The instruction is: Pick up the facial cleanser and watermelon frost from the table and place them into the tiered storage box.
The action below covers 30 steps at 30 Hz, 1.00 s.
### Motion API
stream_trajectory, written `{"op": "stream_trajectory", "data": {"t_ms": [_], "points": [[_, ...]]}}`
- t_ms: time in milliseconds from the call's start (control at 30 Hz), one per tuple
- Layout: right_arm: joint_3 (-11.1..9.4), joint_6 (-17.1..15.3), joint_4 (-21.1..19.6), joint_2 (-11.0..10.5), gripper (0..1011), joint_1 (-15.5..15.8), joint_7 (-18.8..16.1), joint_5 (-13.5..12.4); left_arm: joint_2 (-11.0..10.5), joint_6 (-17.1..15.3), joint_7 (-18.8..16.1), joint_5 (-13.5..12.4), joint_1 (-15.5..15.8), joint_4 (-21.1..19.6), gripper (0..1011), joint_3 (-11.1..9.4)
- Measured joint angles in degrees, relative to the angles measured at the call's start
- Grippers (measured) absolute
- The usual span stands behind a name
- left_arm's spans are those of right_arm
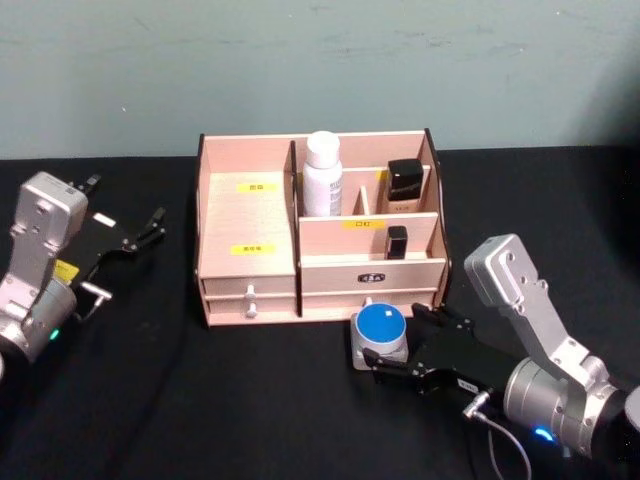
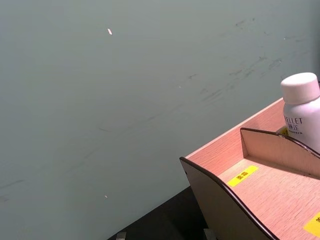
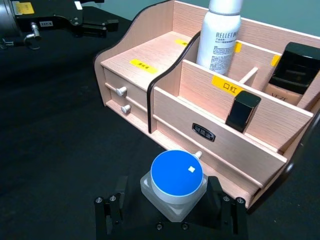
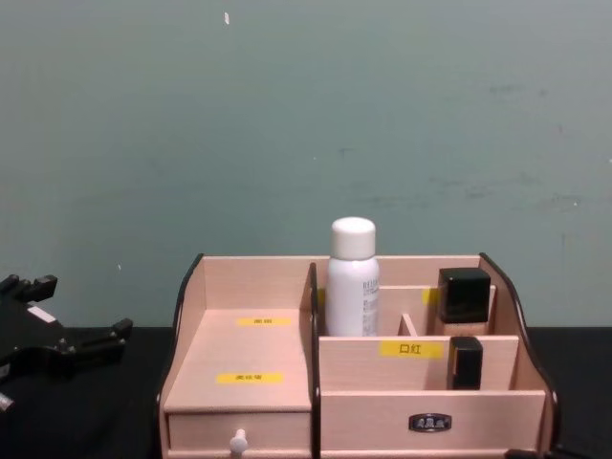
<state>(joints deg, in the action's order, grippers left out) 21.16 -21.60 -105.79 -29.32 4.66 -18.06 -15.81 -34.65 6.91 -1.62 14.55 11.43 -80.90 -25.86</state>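
My right claw sat low on the table just in front of the box, jaws spread and straddling the frost jar – not yet clenched, with a sliver of gap showing on one side at least. The cleanser stood upright in the back compartment, so I judged that half done and the jar the step in hand. To do it well I needed to centre first, so that both pads would meet the squarish base together and not nudge it into the drawer knob just behind. The grip belonged low on the base, below the round blue lid, which looked likely to slip. After that, a straight lift – high enough to clear the front wall before any move inward. The wide left steps looked the easiest landing, being bare. My left claw hung released, well off to the left
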Motion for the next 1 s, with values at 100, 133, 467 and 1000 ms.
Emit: {"op": "stream_trajectory", "data": {"t_ms": [100, 133, 467, 1000], "points": [[0.3, 0.1, 1.1, 0.7, 1003, -0.8, -0.3, 0.6, 0.0, 0.0, 0.0, 0.0, 0.0, 0.0, 1001, 0.0], [0.3, 0.1, 1.3, 0.9, 1002, -0.9, -0.3, 0.7, 0.0, 0.0, 0.0, 0.0, 0.0, 0.0, 1001, 0.0], [0.7, 0.3, 4.1, 2.5, 1002, -2.6, -0.9, 1.8, 0.0, 0.0, 0.0, 0.0, 0.0, 0.0, 1001, 0.0], [1.2, 1.0, 6.3, 3.9, 1003, -3.9, -1.5, 3.3, 0.0, 0.0, 0.0, 0.0, 0.0, 0.0, 1001, 0.0]]}}
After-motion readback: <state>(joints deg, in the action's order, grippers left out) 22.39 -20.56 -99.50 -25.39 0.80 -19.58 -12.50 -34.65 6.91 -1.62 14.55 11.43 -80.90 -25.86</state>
